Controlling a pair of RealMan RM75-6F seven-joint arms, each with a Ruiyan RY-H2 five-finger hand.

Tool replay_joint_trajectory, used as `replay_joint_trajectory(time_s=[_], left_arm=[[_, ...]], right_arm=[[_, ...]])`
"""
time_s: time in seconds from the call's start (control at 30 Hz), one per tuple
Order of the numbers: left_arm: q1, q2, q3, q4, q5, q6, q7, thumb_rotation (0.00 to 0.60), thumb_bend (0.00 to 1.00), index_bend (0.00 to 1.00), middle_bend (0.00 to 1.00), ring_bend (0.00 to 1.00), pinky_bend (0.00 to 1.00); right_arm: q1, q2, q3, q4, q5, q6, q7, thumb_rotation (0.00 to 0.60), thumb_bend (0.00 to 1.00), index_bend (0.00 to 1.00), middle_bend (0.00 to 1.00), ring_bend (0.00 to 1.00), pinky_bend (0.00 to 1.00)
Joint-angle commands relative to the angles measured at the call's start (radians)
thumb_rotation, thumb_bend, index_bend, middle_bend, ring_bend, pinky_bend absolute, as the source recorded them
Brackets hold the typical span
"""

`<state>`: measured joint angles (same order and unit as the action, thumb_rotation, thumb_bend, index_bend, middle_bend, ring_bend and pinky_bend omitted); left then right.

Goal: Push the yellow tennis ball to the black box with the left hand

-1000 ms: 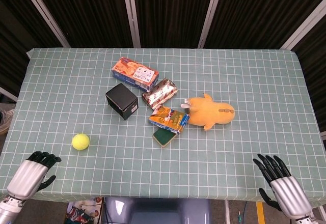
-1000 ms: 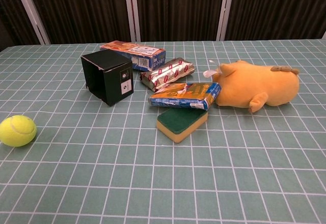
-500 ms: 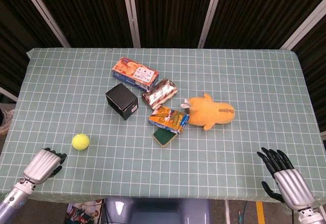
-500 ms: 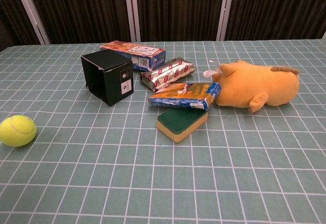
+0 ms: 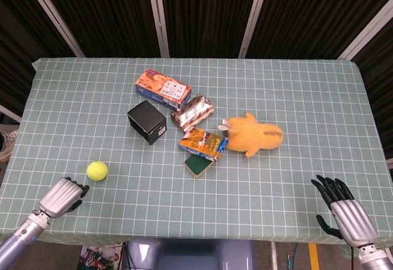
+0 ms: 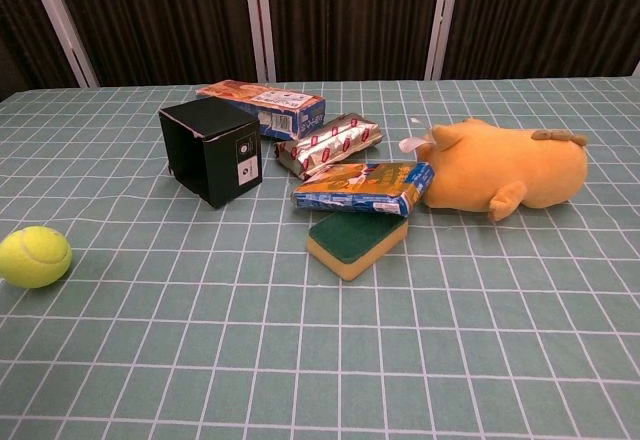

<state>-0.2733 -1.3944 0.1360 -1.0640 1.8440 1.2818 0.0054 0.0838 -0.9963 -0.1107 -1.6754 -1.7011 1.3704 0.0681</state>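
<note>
Left hand [image 5: 64,196] nearer fuzzy ball [image 5: 97,170]

Bright, even overhead light, soft short shadows, sharp focus, dark backdrop beyond the table [image 5: 295,80].

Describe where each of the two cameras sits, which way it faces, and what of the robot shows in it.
Head view: high, looking steeply down at the table; left hand and right hand show at the near edge.
Chest view: low at the near edge, looking across the tabletop towards the dark curtain; no robot parts show.
Shared: yellow tennis ball, black box, plush toy.
</note>
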Motion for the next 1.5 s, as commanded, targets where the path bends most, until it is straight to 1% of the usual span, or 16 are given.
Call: replay_joint_trajectory(time_s=[0.03, 0.27, 0.43, 0.57, 1.13, 1.3, 1.5], left_arm=[[-0.008, 0.011, 0.01, 0.011, -0.004, -0.003, -0.021, 0.6, 0.26, 0.58, 0.73, 0.72, 0.68], [-0.018, 0.008, 0.027, 0.045, -0.01, -0.012, -0.07, 0.6, 0.27, 0.58, 0.73, 0.72, 0.68], [-0.042, -0.008, 0.019, 0.08, -0.029, -0.039, -0.102, 0.6, 0.27, 0.58, 0.72, 0.72, 0.68], [-0.063, -0.022, 0.007, 0.099, -0.04, -0.053, -0.097, 0.6, 0.27, 0.58, 0.71, 0.7, 0.68], [-0.136, -0.051, -0.004, 0.092, -0.063, -0.121, -0.08, 0.6, 0.27, 0.57, 0.66, 0.67, 0.66], [-0.156, -0.062, -0.008, 0.096, -0.068, -0.133, -0.08, 0.6, 0.27, 0.57, 0.64, 0.65, 0.63], [-0.184, -0.08, -0.017, 0.103, -0.082, -0.158, -0.101, 0.6, 0.27, 0.57, 0.63, 0.65, 0.62]], right_arm=[[0.003, -0.002, 0.005, 0.002, 0.015, -0.009, 0.0, 0.6, 0.43, 0.0, 0.0, 0.0, 0.0], [0.009, -0.007, 0.014, 0.005, 0.043, -0.025, -0.004, 0.6, 0.43, 0.0, 0.0, 0.0, 0.0], [0.011, -0.009, 0.02, 0.006, 0.064, -0.034, -0.007, 0.6, 0.43, 0.0, 0.0, 0.0, 0.0], [0.013, -0.011, 0.023, 0.007, 0.074, -0.039, -0.009, 0.6, 0.43, 0.0, 0.0, 0.0, 0.0], [0.015, -0.007, 0.029, 0.01, 0.089, -0.038, -0.003, 0.6, 0.43, 0.0, 0.0, 0.0, 0.0], [0.014, -0.006, 0.03, 0.012, 0.09, -0.035, 0.001, 0.6, 0.43, 0.0, 0.0, 0.0, 0.0], [0.012, 0.0, 0.032, 0.011, 0.093, -0.029, 0.01, 0.6, 0.43, 0.0, 0.0, 0.0, 0.0]])
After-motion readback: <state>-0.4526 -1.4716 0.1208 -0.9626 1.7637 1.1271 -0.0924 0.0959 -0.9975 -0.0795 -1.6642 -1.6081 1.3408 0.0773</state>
